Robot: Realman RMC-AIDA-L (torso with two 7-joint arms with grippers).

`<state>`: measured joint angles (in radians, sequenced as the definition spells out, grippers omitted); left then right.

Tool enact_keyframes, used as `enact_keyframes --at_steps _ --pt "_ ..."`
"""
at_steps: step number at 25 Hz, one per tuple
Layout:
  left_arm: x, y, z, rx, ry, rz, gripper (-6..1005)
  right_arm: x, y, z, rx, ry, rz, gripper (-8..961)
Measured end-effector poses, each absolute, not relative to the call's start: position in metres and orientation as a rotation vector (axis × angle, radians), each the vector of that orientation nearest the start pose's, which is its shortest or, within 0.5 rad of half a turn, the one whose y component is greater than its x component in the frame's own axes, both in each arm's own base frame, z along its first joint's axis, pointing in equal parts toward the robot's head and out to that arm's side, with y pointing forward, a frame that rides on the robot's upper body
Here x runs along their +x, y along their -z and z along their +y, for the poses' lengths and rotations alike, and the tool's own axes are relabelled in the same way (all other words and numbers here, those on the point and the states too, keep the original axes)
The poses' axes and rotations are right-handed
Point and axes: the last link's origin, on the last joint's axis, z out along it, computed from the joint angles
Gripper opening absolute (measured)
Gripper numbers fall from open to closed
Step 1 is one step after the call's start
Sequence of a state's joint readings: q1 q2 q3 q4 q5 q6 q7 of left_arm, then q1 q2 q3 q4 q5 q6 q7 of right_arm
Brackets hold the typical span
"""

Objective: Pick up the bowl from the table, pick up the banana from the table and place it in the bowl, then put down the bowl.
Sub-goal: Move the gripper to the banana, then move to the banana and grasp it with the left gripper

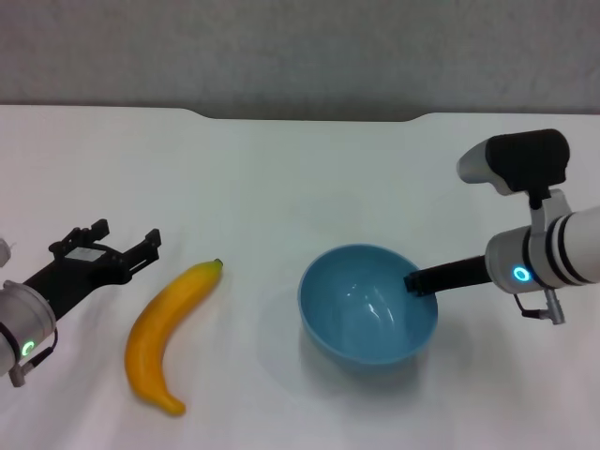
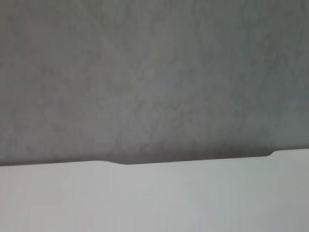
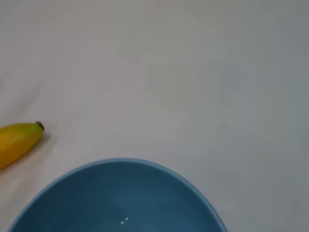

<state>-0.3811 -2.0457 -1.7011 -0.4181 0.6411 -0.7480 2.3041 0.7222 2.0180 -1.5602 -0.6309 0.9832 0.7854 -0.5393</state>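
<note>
- Resting on the smooth white tabletop: a deep, glossy light-blue bowl with a plain round rim.
- Banana: long, curved, yellow-orange, dark stem tip; lies left of the bowl, apart from it.
- Right end effector: black, at the bowl's right rim; it is closed.
- Left end effector: black fingers spread, released, near the banana.
</note>
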Motion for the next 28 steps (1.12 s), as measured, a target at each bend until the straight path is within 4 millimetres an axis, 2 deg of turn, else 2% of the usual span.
enact_keyframes --at_steps 6,10,16,21,28 --pt "-0.324 0.026 0.356 -1.991 0.604 -0.834 881 0.254 0.059 0.399 -2.265 0.019 1.308 31" --pt "-0.315 0.036 0.361 -2.051 0.499 -0.840 881 0.261 0.050 0.396 -2.228 -0.024 1.328 36" --pt "-0.287 0.050 0.356 -2.162 0.367 -0.794 882 0.267 0.044 0.395 -2.203 -0.039 1.337 42" --pt "-0.291 0.054 0.356 -2.174 0.274 -0.887 882 0.264 0.041 0.396 -2.202 -0.059 1.322 48" --pt "-0.304 0.053 0.358 -2.124 0.179 -0.878 883 0.262 0.041 0.397 -2.206 -0.067 1.316 55"
